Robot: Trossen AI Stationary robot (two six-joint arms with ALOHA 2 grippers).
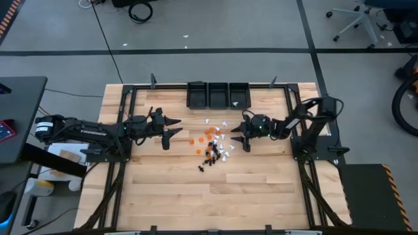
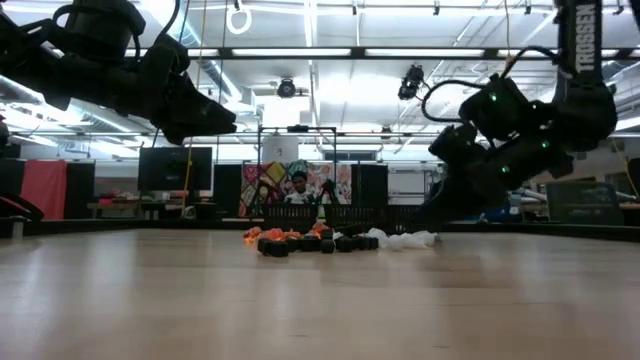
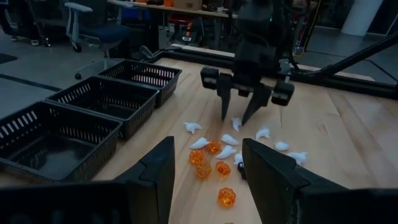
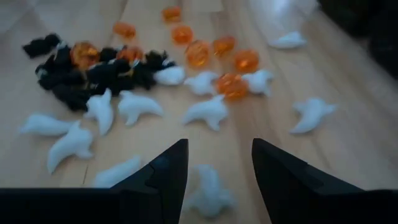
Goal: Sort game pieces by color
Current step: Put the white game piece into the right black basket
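A: Where are the game pieces [image 1: 214,145]?

B: Scattered in a loose heap in the middle of the wooden table [image 1: 261,189], between the two arms. In the right wrist view the black pieces [image 4: 74,74] are bunched together, the orange pieces [image 4: 214,53] lie in a scatter beside them, and the white pieces [image 4: 205,112] are spread widest, nearest that camera.

A: And the bins?

B: Three small black mesh bins [image 1: 219,95] stand side by side at the far edge of the table, well apart from the heap. One small white thing shows in the bin on the right-arm side in the high view; it may be a piece, but it is too small to be sure.

A: What is the right gripper [image 3: 241,115] doing?

B: It is tilted down over the white side of the heap, fingers spread, with a white piece [image 4: 208,190] lying on the table between the tips. I see no pinch on it; the left wrist view shows both fingertips coming down on either side of a white piece with a gap between them.

A: The left gripper [image 1: 168,128]?

B: It hangs above the table on its own side, near the orange edge of the heap, clear of the wood in the low view. Its fingers are spread wide and hold nothing.
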